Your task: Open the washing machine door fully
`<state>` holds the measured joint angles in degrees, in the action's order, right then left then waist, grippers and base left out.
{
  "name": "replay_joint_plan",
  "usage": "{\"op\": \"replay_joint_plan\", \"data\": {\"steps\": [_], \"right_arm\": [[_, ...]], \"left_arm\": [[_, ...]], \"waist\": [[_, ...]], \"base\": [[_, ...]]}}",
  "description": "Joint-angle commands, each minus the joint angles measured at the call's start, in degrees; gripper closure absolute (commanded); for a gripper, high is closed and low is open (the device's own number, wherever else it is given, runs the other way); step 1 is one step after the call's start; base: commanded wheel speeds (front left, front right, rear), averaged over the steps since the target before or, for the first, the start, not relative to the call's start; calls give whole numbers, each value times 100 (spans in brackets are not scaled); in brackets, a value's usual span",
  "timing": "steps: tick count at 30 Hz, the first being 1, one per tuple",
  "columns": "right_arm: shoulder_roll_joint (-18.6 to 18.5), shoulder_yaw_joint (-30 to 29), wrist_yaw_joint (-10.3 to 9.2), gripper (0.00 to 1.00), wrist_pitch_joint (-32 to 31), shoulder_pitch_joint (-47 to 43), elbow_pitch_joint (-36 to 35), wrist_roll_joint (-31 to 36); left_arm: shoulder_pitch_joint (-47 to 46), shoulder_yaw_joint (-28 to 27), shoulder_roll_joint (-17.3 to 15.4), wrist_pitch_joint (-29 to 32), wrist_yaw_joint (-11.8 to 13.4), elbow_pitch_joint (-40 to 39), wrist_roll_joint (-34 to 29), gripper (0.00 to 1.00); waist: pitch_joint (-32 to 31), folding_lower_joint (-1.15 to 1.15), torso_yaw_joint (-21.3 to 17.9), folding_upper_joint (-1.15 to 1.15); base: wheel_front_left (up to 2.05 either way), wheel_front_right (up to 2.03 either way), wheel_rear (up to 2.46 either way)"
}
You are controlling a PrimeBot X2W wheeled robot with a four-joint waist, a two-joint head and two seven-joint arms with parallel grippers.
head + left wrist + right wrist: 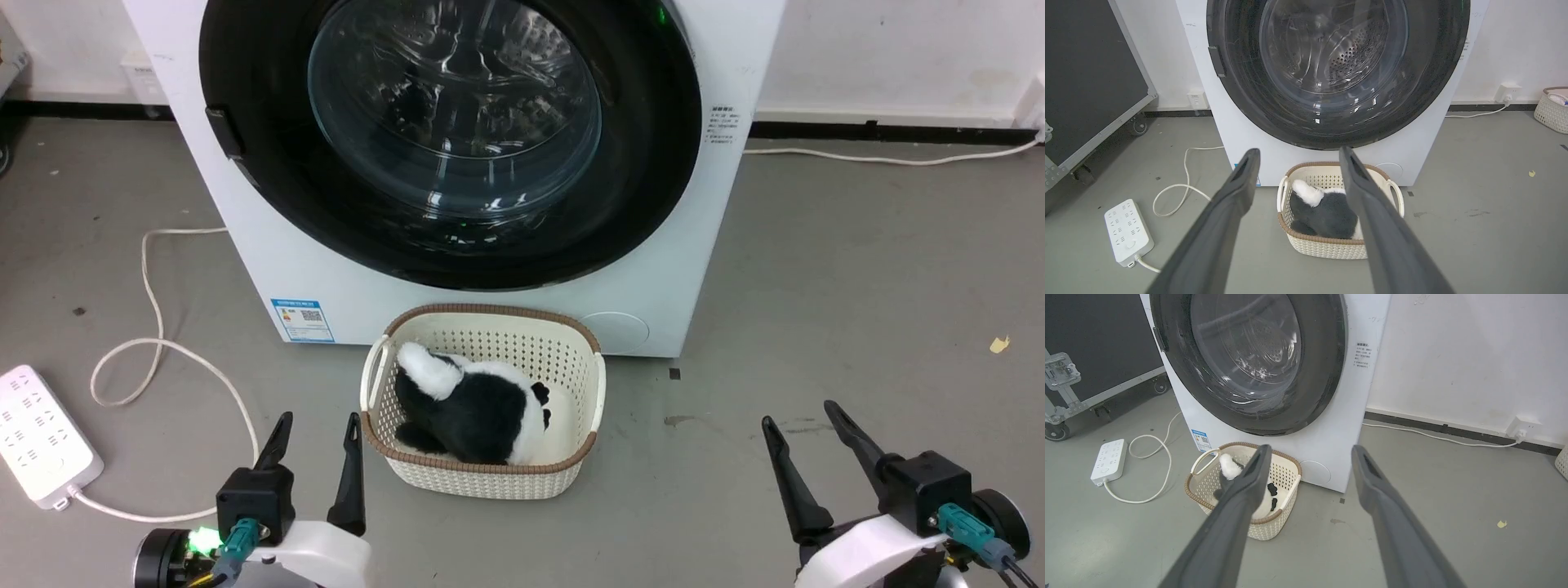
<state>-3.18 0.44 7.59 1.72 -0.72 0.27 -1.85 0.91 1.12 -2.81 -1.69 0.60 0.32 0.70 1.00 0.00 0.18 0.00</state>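
**Base:** Claws?

**Me:** Both low, nearest me. Left claw (318, 418) spread wide, empty; right claw (798, 412) the same. They're parked short of the door's swing, I'd judge.

**Base:** Ahead?

**Me:** Basket (490, 483) with plush (469, 408) on the floor, just before the washer (367, 286), probably laundry waiting. Door (653, 163) behind it, shut flush. Latch tab (224, 132) on its left edge, so the left claw looks best placed.

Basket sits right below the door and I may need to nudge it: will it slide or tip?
The basket looks like thin perforated plastic, so probably light and apt to slide on the smooth floor. It is wide and low, so tipping seems unlikely. The soft toy inside likely adds little weight.
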Motion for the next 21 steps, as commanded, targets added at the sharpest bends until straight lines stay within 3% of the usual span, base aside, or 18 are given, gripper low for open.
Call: {"op": "replay_joint_plan", "data": {"steps": [1, 21], "right_arm": [[-6, 14, -2, 0, 74, 56, -27, -70], [-417, 91, -3, 0, 44, 1096, -186, -538]], "left_arm": [[-44, 26, -1, -77, 27, 1, 22, 0], [-381, 227, -2, -316, 95, -130, 102, 0]], "waist": [[29, 0, 10, 0], [655, 0, 182, 0]], "base": [[0, 0, 0], [0, 0, 0]]}}
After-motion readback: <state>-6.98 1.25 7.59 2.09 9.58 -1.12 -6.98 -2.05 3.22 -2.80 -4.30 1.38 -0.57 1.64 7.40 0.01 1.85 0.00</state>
